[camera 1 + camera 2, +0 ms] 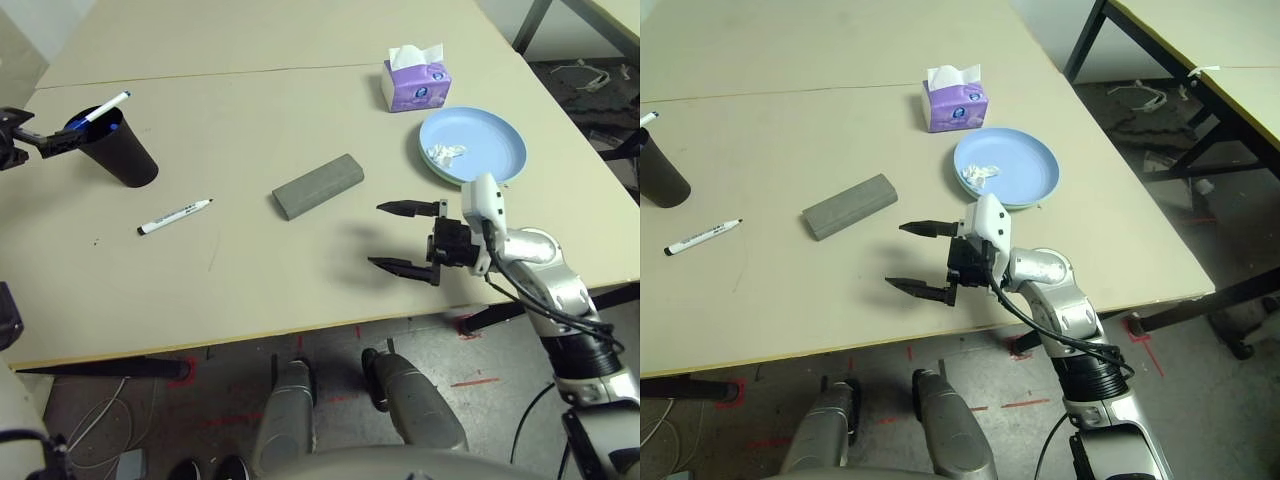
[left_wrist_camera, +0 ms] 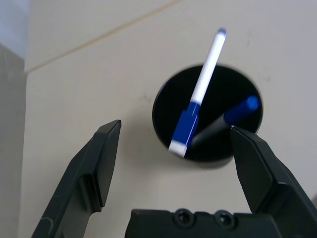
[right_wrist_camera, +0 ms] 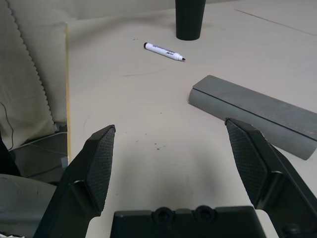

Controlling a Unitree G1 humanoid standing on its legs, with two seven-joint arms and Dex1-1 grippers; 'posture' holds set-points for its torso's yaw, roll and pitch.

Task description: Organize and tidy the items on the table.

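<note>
The black cup stands at the table's left with the blue-capped white marker leaning in it, beside a dark pen with a blue end. My left gripper hovers open right over the cup's mouth. The black-capped marker lies on the table in front of the cup. The grey glasses case rests mid-table. My right gripper is open and empty, just off the case's near right. The crumpled tissue sits on the light-blue plate, stacked on the green plate. The sunglasses are out of view.
The purple tissue box stands behind the plates. A seam crosses the far tabletop. The near table edge runs close under my right gripper. Another table stands off to the right.
</note>
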